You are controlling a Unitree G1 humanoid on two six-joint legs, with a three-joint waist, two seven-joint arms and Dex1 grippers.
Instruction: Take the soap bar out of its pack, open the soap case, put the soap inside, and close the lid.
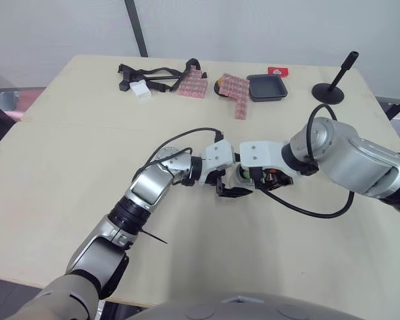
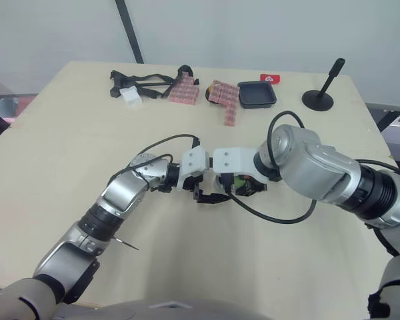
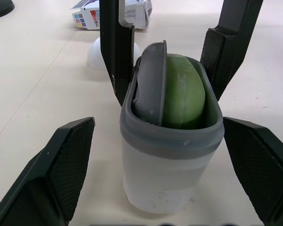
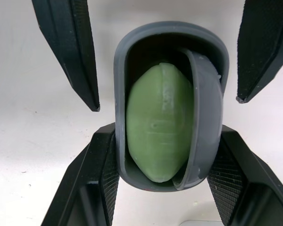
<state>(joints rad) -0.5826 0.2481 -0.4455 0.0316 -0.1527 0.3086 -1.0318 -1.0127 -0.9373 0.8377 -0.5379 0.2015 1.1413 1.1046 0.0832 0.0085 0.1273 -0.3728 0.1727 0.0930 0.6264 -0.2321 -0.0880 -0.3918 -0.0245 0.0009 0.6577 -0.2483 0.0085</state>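
Soap case (image 3: 170, 160) upright on the table (image 1: 87, 167), between the two arms. We found the green soap (image 4: 155, 122) out of its pack and seated inside the case. The grey lid (image 4: 205, 113) stood on edge within the mouth, tucked beside the soap and not seated on the rim. The right gripper (image 4: 166, 132) clasped the case by its sides. The left gripper (image 3: 158, 125) was spread wide, its fingers flanking the case without touching it. We judged unpacking, opening and insertion done, with only closing the lid left.
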